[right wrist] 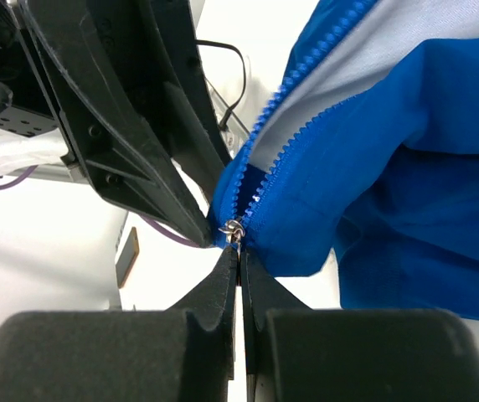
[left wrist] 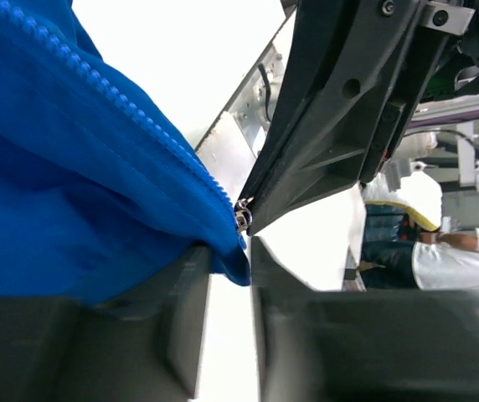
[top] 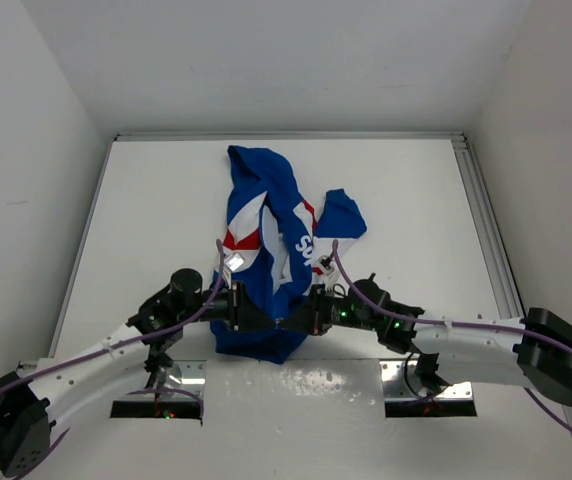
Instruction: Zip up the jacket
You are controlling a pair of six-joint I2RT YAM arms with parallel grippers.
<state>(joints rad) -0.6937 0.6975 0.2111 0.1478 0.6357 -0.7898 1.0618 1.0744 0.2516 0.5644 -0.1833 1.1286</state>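
Well, the jacket (top: 262,200) lies crumpled on the counter (top: 146,220), stretching away beyond both grippers, which meet at its near hem. Its zipper slider (right wrist: 234,229) sits at the bottom end of the blue teeth, right at the tips of the right gripper (right wrist: 239,249), whose jaws are pressed together on it. Directly opposite, the left gripper (left wrist: 228,251) stands slightly parted. The hem's blue corner dips into its gap against one finger, and the slider is just beyond its tips.
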